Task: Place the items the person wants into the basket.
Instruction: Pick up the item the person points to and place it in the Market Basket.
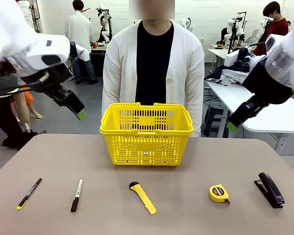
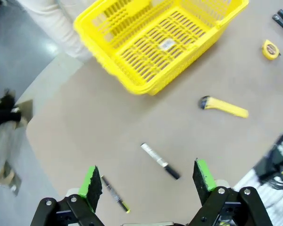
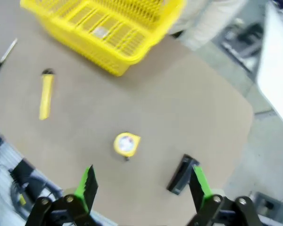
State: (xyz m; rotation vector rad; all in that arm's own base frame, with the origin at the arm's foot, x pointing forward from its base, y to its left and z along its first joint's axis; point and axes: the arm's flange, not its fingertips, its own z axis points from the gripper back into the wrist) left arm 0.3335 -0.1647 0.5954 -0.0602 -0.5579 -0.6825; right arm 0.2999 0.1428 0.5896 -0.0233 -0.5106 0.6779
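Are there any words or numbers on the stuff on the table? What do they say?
Nothing here can be read as words or numbers.
The white sticker on the floor of the basket: too blurred to read.
The round label on the tape measure: too small and blurred to read.
The dark print on the marker: too small to read.

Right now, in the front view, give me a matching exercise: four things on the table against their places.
1 black stapler
2 slim black pen with yellow tip
3 yellow plastic lattice basket
4 long yellow utility knife

A row's left end
B row's right end
C row's middle
D behind the row, nearest the person

Pairs: 1-B, 2-A, 3-D, 4-C.
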